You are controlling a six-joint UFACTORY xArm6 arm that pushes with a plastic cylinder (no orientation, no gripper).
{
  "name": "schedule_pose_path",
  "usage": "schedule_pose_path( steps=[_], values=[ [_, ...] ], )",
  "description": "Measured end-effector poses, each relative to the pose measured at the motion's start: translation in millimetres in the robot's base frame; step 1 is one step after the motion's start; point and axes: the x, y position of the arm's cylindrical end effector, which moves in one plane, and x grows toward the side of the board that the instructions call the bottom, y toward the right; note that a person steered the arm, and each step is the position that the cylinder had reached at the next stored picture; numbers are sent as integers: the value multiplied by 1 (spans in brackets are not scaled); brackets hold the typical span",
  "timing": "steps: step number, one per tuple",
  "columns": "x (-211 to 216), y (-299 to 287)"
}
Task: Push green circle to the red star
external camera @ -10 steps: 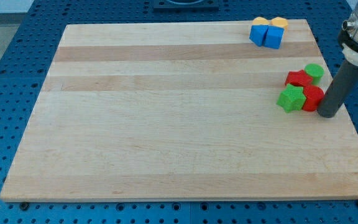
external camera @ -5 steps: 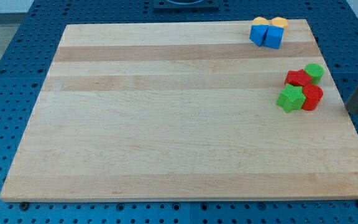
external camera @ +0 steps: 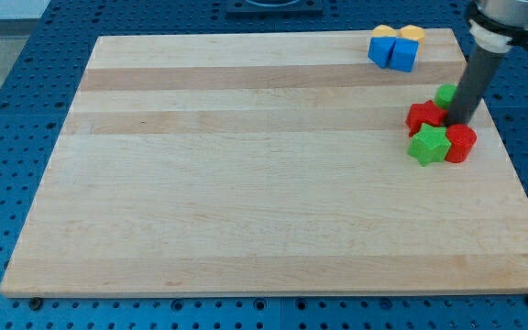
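Observation:
The green circle (external camera: pixel 445 93) sits near the board's right edge, partly hidden behind my rod. The red star (external camera: pixel 424 117) lies just below-left of it, touching or nearly so. My tip (external camera: pixel 458 123) stands right of the red star and just below the green circle, against both. A green star (external camera: pixel 428 145) and a red round block (external camera: pixel 461 144) lie just below my tip.
Two blue blocks (external camera: pixel 391 52) and two yellow blocks (external camera: pixel 399 34) cluster at the board's top right corner. The wooden board (external camera: pixel 246 183) lies on a blue pegboard table; its right edge is close to the cluster.
My rod swung off to the right, then came back in up and left, between the blocks. The green circle and the red star have shifted left and slightly up.

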Motion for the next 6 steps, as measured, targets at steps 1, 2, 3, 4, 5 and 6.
schedule_pose_path(
  steps=[1,2,3,4,5,6],
  values=[
    [-11,-8],
    [-12,26],
    [-14,63],
    [-39,69],
    [-61,60],
    [-63,27]
  ],
)
